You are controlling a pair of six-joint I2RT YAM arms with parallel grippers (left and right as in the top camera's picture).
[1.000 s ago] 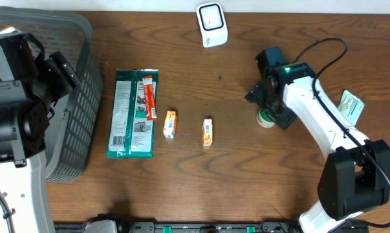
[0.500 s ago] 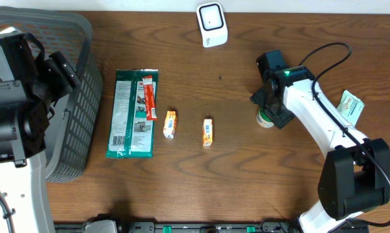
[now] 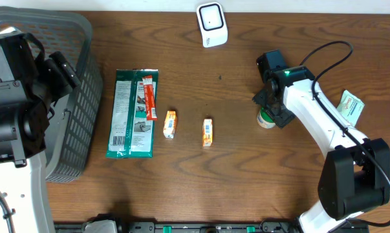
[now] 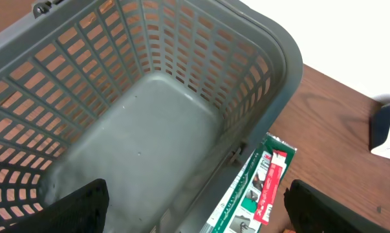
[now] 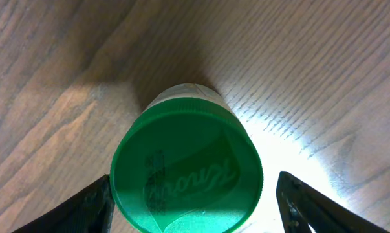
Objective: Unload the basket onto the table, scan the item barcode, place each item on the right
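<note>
One green-lidded jar (image 5: 182, 168) stands on the table (image 5: 324, 77) between your right gripper's (image 5: 193, 206) parted jaws, one finger at its lid, the other just clear. Your left gripper (image 4: 198, 208) hangs wide and empty over one basket (image 4: 272, 58); two orange packets (image 3: 171, 123) (image 3: 207, 131), one green pouch (image 3: 133, 113) and one scanner (image 3: 211, 24) lie apart.

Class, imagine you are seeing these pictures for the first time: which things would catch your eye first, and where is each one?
A small jar with a bright green lid fills the right wrist view, the right gripper open on either side of it. On the left of the table, a big grey basket stands beside a flat green packet.
</note>
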